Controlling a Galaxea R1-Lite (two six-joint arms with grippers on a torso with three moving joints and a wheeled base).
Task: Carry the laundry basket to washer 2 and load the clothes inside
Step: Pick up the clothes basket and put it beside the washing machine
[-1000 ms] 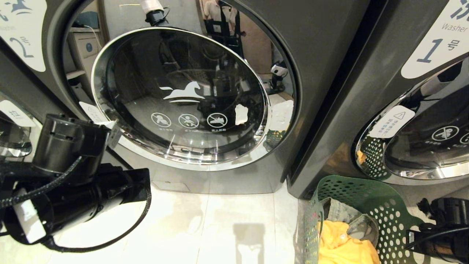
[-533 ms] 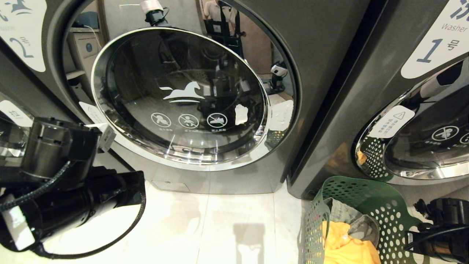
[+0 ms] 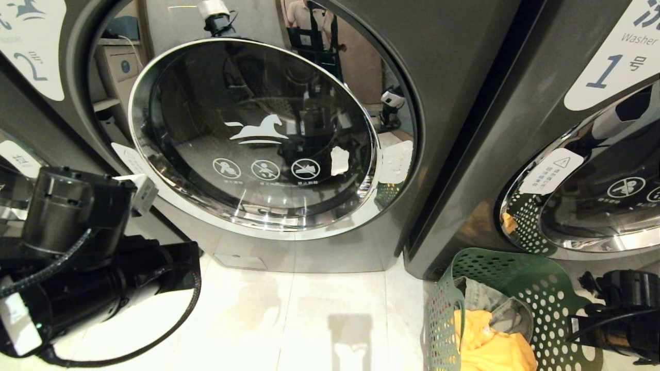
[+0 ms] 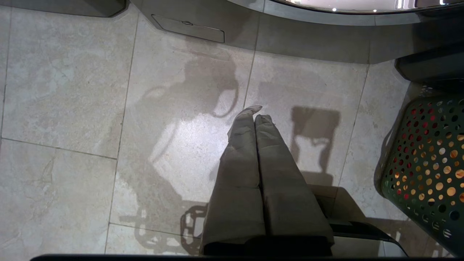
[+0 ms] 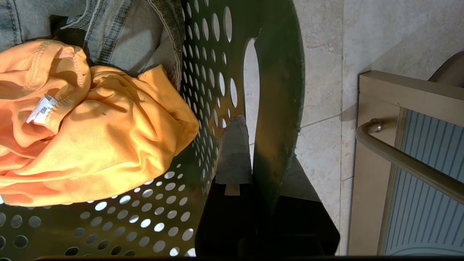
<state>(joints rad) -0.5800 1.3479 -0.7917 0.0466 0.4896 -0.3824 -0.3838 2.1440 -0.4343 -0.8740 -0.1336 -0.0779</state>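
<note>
Now we see the laundry basket (image 3: 521, 299) at the lower right of the head view, standing upright on the floor with its open mouth facing up. Its tall wall with the oval handle cut-out rises on the side nearest our right gripper (image 5: 250, 127). That gripper is clamped on the basket's wall at the handle; in the right wrist view one finger (image 5: 233, 156) lies against the inside of the perforated wall and the green rim band passes between the fingers. We cannot tell the basket's long axis, since only part of it shows.

Inside it lie the clothes: a yellow garment (image 5: 90, 134) bunched on top, with a faded denim piece (image 5: 119, 40) behind it against the far wall. Red spots show through the wall's holes in the left wrist view, but we cannot make out what they are.

Our left gripper (image 4: 255, 119) hangs at the lower left of the head view, pointing down over bare floor, its two fingers pressed together and holding nothing.

Washer 2 (image 3: 443, 77) fills the upper middle of the head view, its chrome-ringed round door (image 3: 252, 134) closed and facing us, the numeral label at the upper left. The washer marked 1 (image 3: 546, 93) stands at the upper right, directly behind the basket. The floor (image 3: 309, 319) is pale stone tile with thin joints, glossy and carrying shadows. A metal handrail on a framed panel (image 5: 409, 163) stands just beside the basket.
</note>
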